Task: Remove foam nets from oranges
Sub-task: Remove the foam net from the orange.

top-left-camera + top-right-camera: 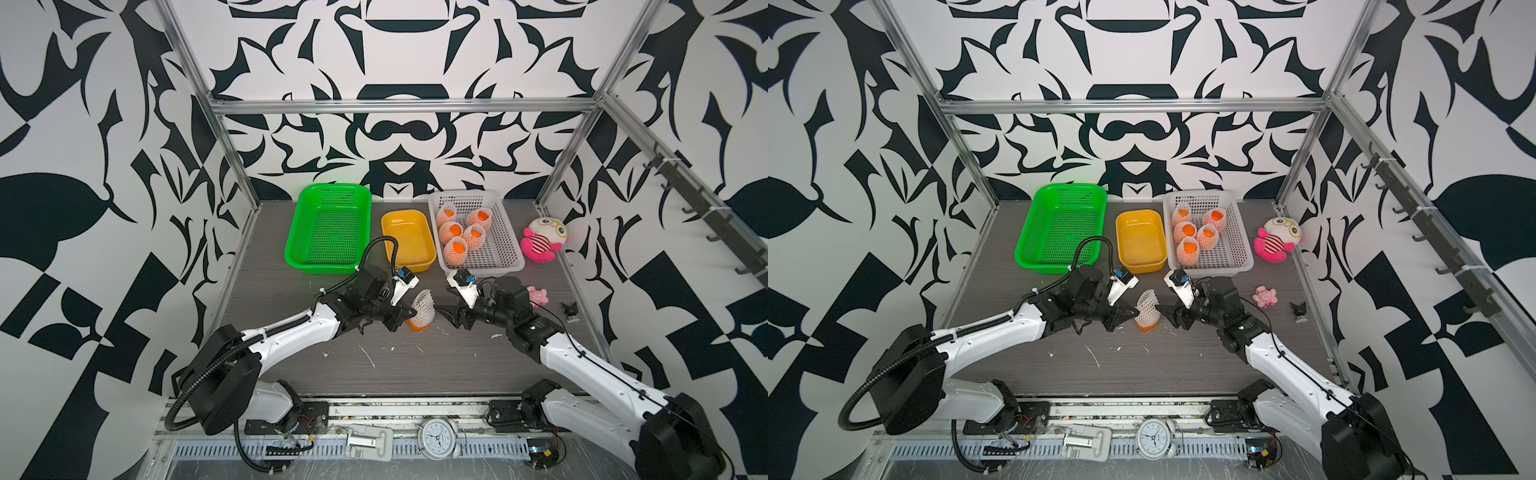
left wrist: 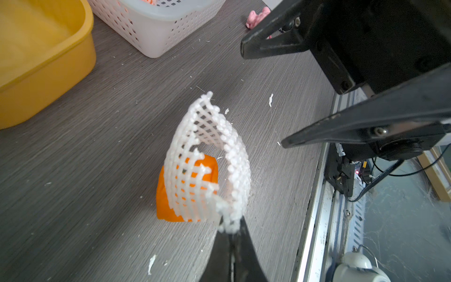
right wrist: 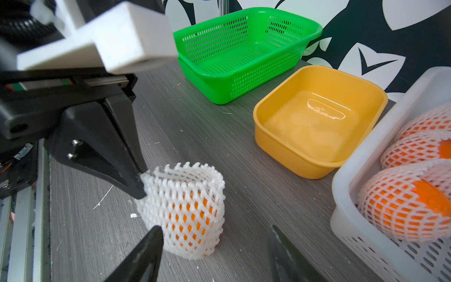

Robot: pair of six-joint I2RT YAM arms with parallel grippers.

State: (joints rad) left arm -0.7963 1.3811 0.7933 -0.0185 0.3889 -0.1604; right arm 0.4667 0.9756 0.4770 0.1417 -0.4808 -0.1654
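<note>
Left gripper [image 2: 230, 228] was pinched fully shut on the rim of one foam net [image 2: 235, 156]. The net stood as a loose sleeve partly round an orange [image 2: 163, 195] mid-worktop [image 1: 291, 365], just in front of the yellow tub [image 1: 428, 232]. Right gripper [image 2: 263, 96] hung just beside the net, jaws wide apart, gripping nothing. Count: six oranges and six foam nets, five pairs [image 1: 455, 248] lying in the one white basket [image 1: 505, 245] by the back edge, plus one green basket [image 1: 328, 228].
</note>
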